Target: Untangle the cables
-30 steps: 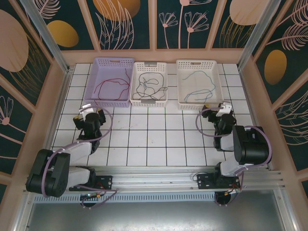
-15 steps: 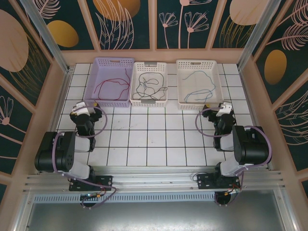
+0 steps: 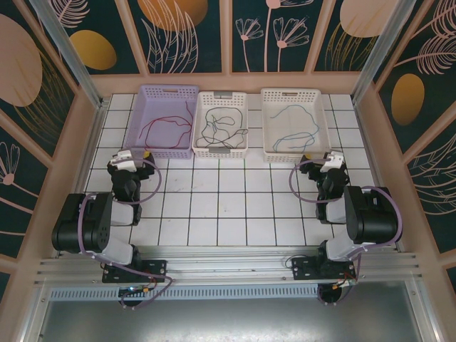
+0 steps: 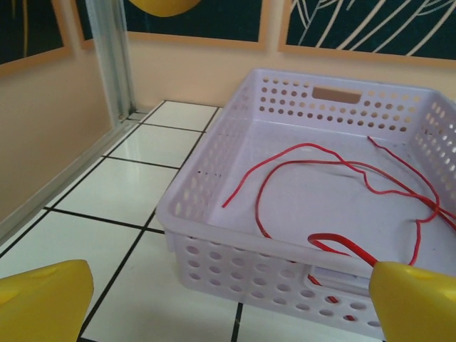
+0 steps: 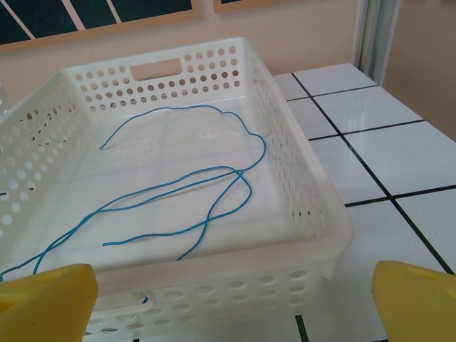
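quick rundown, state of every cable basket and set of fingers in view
red cable: loose, alone in the lilac basket
black cable: looped over itself, alone in the middle white basket
blue cable: loose, alone in the right white basket
left fingers: open, holding nothing
right fingers: open, holding nothing

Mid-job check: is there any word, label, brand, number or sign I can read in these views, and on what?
None can be read.
Lilac basket, middle basket, right basket: plain plastic, no print.
Wall panels: leaf and flower drawings, no words.
Board under the front rail: too small to read any marking.
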Tool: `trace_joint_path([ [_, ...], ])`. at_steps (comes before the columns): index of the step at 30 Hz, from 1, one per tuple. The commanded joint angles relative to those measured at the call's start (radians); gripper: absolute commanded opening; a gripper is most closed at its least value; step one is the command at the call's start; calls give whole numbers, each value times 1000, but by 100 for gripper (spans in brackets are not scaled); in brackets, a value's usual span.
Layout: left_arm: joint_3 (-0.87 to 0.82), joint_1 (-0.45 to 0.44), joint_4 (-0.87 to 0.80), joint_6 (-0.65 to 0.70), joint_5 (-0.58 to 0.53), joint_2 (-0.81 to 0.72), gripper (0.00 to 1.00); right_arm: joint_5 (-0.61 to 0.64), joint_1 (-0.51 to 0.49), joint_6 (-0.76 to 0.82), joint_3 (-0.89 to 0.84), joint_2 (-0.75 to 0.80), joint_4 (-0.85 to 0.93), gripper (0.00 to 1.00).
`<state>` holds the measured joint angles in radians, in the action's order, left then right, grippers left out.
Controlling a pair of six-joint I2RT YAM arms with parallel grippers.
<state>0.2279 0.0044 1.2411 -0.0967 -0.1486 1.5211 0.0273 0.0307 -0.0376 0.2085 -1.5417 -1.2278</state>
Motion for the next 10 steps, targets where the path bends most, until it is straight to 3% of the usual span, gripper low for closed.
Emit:
trace_joint_path([
  [1, 14, -4, 19, 26, 50, -3, 99, 10, -1, 5, 15, 4, -38, 99],
  [10, 12, 0, 21, 22, 61, -4, 99, 10, 0, 5, 15, 4, -36, 99],
])
